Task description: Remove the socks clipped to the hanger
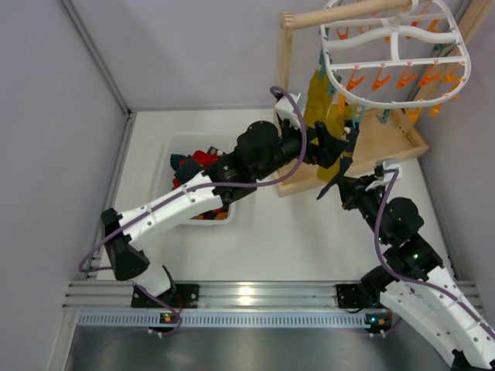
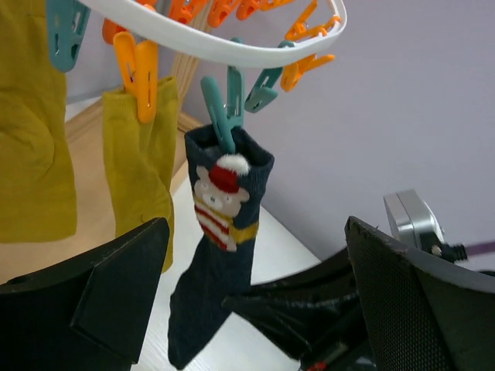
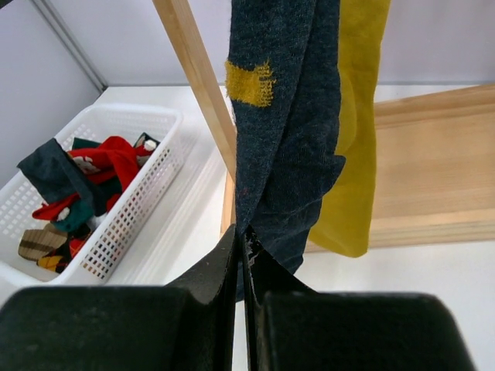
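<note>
1 teal sock (image 2: 220, 255) clipped | 2 mustard socks (image 2: 141, 158) clipped | 1 hanger (image 2: 232, 51)

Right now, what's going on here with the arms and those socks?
The right gripper is shut on the lower end of a dark teal sock that hangs from a teal clothespin on the white hanger. The left gripper is open, facing that sock. Mustard socks are also clipped up.

The surface (image 1: 294, 232) is seen whole from above and behind, facing down. The dark teal sock (image 2: 220, 263) is shared by both wrist views: seen from nearby on the left, met at closest range on the right.
</note>
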`<act>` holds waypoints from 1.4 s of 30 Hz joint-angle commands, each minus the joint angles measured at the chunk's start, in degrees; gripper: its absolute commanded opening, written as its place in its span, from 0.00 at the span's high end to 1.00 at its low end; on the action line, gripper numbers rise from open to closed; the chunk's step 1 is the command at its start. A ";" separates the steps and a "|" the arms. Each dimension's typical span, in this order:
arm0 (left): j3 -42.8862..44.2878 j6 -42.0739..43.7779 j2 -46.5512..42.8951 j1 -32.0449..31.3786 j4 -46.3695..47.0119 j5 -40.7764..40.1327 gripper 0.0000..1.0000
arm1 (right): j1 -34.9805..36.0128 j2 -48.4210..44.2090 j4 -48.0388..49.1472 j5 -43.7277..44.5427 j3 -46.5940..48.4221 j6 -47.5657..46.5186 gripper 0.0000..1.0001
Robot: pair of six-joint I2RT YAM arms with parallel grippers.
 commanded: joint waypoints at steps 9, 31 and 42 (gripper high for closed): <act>15.93 16.97 13.33 -9.33 3.33 -21.73 0.01 | -0.39 -0.22 0.89 -0.75 0.30 -0.16 1.00; 37.91 28.85 30.12 -7.05 2.27 -32.21 0.32 | -0.31 0.75 2.56 -4.44 -0.49 0.55 1.00; 40.82 28.94 33.20 -4.94 2.19 -27.99 0.38 | -0.39 0.74 2.03 -5.05 -0.05 1.08 1.00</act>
